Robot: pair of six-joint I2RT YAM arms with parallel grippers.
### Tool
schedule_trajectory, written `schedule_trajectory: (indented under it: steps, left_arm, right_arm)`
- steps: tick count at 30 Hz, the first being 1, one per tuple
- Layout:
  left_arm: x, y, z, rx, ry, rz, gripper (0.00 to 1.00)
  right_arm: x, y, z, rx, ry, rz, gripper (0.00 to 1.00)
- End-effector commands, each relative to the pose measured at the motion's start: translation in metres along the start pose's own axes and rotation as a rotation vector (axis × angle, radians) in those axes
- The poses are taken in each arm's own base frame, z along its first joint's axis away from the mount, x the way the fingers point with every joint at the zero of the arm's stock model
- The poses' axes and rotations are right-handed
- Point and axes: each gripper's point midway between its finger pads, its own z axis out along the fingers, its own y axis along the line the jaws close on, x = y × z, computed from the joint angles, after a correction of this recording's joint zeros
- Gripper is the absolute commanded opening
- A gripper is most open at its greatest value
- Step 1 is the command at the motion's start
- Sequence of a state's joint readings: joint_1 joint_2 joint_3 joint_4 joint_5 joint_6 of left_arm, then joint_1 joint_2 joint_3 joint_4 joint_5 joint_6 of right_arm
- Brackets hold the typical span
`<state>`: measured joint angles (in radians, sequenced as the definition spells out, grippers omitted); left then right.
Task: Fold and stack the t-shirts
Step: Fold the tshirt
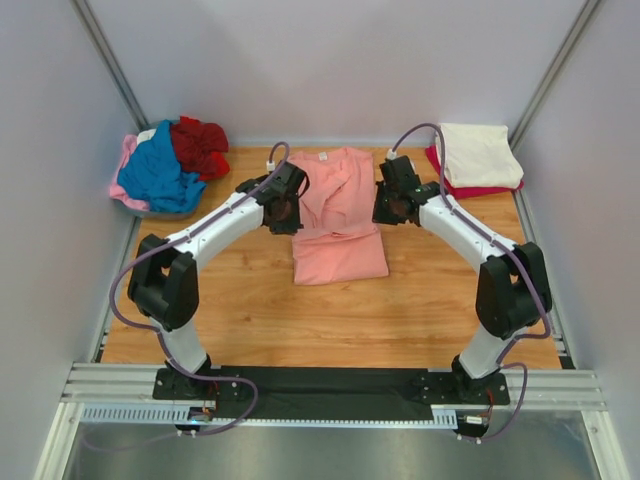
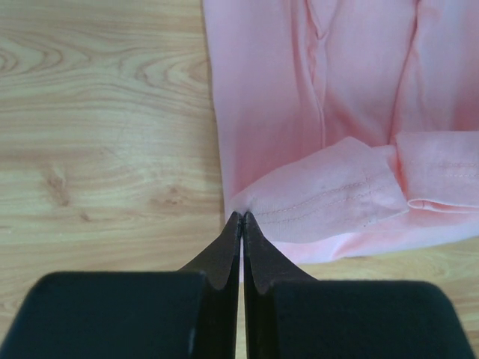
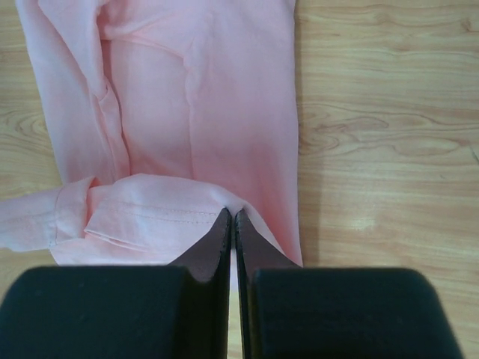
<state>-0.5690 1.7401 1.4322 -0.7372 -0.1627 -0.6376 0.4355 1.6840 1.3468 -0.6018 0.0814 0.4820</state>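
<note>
A salmon-pink shirt (image 1: 338, 225) lies flat mid-table, sleeves folded inward, collar at the far end. A blue shirt (image 1: 158, 175), dark red shirt (image 1: 200, 145) and pale pink shirt (image 1: 126, 162) lie crumpled in a heap at the far left. At the far right, a folded cream shirt (image 1: 478, 153) rests on a folded red shirt (image 1: 480, 189).

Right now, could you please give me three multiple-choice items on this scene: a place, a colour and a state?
1. Where is the folded stack? A far right corner; B far left corner; C near edge.
2. What colour is its top shirt? A blue; B cream; C black.
3. How are the left gripper and right gripper? A both wide open; B one open; C both shut on the salmon-pink t-shirt.
Key: 1 A, it lies at the back on the right. 2 B, cream cloth covers a red shirt. 3 C, both closed tips pinch that shirt's side edges.
</note>
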Motion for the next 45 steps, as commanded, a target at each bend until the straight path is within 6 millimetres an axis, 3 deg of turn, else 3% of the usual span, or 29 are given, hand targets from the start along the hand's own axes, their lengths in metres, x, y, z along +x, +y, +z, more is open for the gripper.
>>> schedule_trajectory:
  steps: [1,11,22,25,26,27,28,29,30,31,32,33,34,37,38,40,41,43,44,45]
  left_arm:
    - [-0.019,-0.001,0.002,0.03,-0.009,0.027,0.0]
    - [-0.052,-0.003,0.018,0.037,-0.038,0.079,0.0]
    - [-0.054,0.002,0.054,0.016,0.015,0.097,0.0]
    - [-0.057,0.003,0.07,0.015,0.036,0.098,0.0]
    - [-0.066,0.004,0.072,0.017,0.026,0.097,0.01]
    - [-0.061,0.007,0.089,0.001,0.059,0.099,0.03]
    - [-0.064,0.01,0.096,-0.003,0.073,0.094,0.07]
    - [-0.077,0.008,0.09,-0.006,0.079,0.087,0.08]
    - [-0.074,0.019,0.106,-0.032,0.124,0.061,0.09]
    - [-0.08,0.019,0.108,-0.021,0.132,0.055,0.13]
    - [-0.098,0.013,0.102,0.006,0.099,0.05,0.19]
    - [-0.105,0.018,0.106,0.015,0.097,0.038,0.33]
    - [-0.122,0.016,0.099,0.028,0.056,0.027,0.38]
    - [-0.136,0.033,0.08,-0.005,0.037,-0.037,0.45]
    - [-0.145,0.033,0.062,0.006,0.002,-0.046,0.46]
    - [-0.14,0.04,0.056,-0.02,-0.012,-0.048,0.49]
    - [-0.146,0.039,0.036,-0.013,-0.052,-0.051,0.49]
    - [-0.131,0.045,0.035,-0.049,-0.047,-0.047,0.49]
    - [-0.133,0.043,0.018,-0.04,-0.083,-0.043,0.49]
    - [-0.129,0.039,0.015,-0.026,-0.09,-0.036,0.48]
  right_arm:
    - [-0.023,0.007,0.004,-0.047,-0.022,-0.005,0.0]
    - [-0.038,0.008,0.034,-0.051,0.027,0.003,0.01]
    - [-0.036,0.003,0.061,-0.045,0.071,0.02,0.01]
    - [-0.036,-0.002,0.076,-0.031,0.105,0.041,0.0]
    - [-0.031,-0.01,0.09,-0.011,0.139,0.055,0.01]
    - [-0.032,-0.012,0.095,-0.001,0.149,0.071,0.04]
    - [-0.041,-0.012,0.096,0.001,0.143,0.081,0.12]
    - [-0.038,-0.017,0.108,0.013,0.162,0.095,0.19]
    - [-0.044,-0.023,0.113,0.016,0.161,0.109,0.29]
    - [-0.067,-0.018,0.112,0.0,0.119,0.115,0.38]
    - [-0.06,-0.031,0.121,0.035,0.165,0.131,0.55]
    - [-0.065,-0.032,0.122,0.03,0.168,0.132,0.62]
    - [-0.079,-0.031,0.122,0.022,0.15,0.132,0.66]
    - [-0.099,-0.034,0.107,0.006,0.114,0.12,0.69]
    - [-0.098,-0.039,0.103,0.014,0.116,0.124,0.69]
    - [-0.111,-0.035,0.081,-0.005,0.055,0.114,0.69]
    - [-0.093,-0.042,0.082,0.013,0.088,0.118,0.69]
    - [-0.1,-0.037,0.063,-0.017,0.032,0.123,0.69]
    - [-0.096,-0.033,0.058,-0.034,0.028,0.125,0.69]
    - [-0.074,-0.033,0.06,-0.055,0.075,0.129,0.69]
